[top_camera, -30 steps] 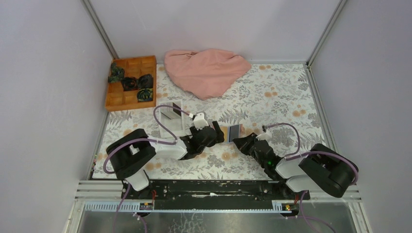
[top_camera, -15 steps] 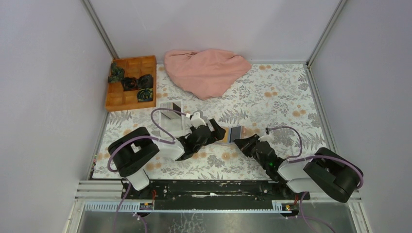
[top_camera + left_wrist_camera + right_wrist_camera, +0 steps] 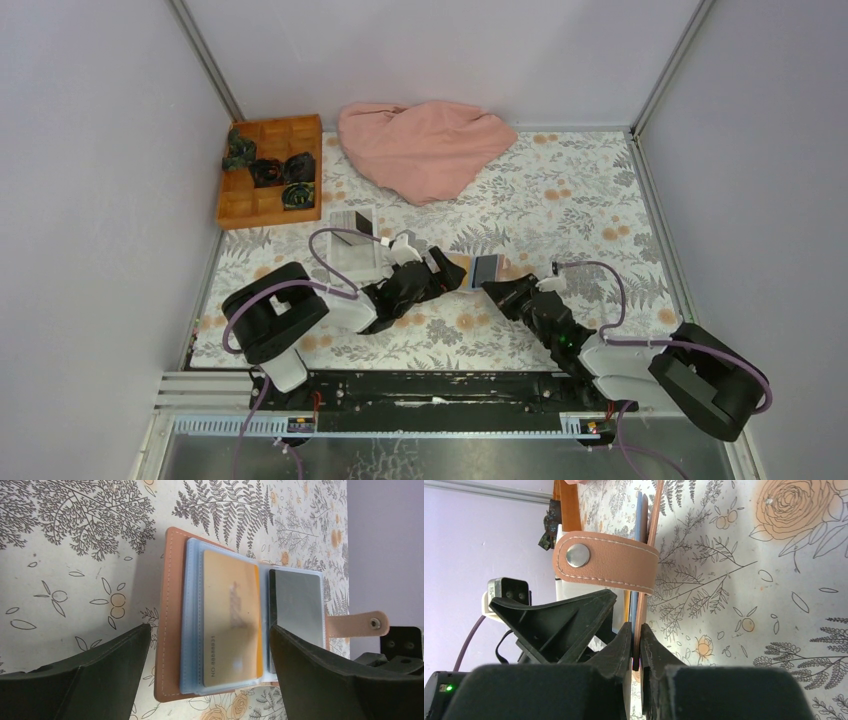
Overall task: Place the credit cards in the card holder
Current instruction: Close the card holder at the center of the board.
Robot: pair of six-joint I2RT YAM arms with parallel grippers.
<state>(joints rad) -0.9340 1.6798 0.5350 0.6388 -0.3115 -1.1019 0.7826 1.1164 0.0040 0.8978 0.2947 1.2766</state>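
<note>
Holder: reddish-brown leather folding card holder (image 3: 169, 630) is lying open mid-table, sleeving an orange plastic card (image 3: 232, 620) and a grey card (image 3: 297, 607).
Right gripper (image 3: 635, 632): is pinching the holder's cover edge.
Left gripper (image 3: 447, 272): is gaping wide over the holder.
Beyond holder: crumpled pink cloth (image 3: 420, 150) is lying well apart.

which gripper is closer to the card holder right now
Right. The right gripper is shut on the cover edge of the card holder, touching it. The left gripper is open, its fingers on either side of the opened holder; contact cannot be told.
</note>
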